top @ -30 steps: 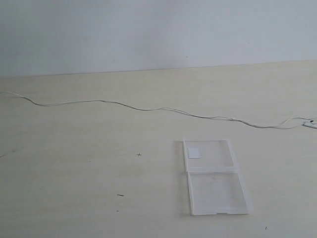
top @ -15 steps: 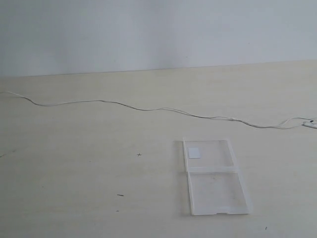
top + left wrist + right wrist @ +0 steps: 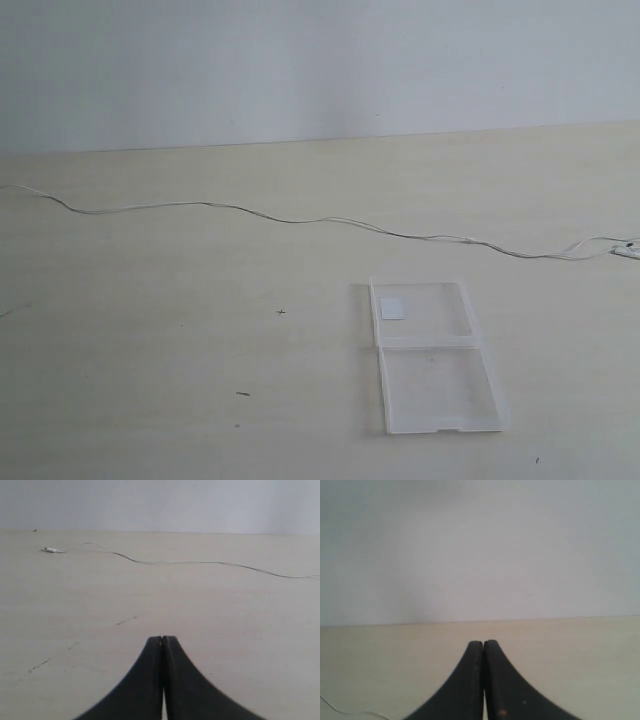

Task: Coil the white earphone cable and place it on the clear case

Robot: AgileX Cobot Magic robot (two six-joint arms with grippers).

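The white earphone cable (image 3: 300,220) lies stretched out across the pale table from the far left edge to the right edge, where a small white piece (image 3: 628,251) shows. The clear case (image 3: 432,355) lies open and flat in front of the cable, right of the middle, with its white sticker (image 3: 392,307) in the far half. Neither gripper shows in the exterior view. My left gripper (image 3: 162,641) is shut and empty above the table; the cable (image 3: 200,563) and its plug end (image 3: 50,550) lie well beyond it. My right gripper (image 3: 483,644) is shut and empty, with a bit of cable (image 3: 340,711) at the frame's corner.
A plain pale wall (image 3: 320,70) rises behind the table's far edge. Small dark specks (image 3: 282,311) mark the tabletop left of the case.
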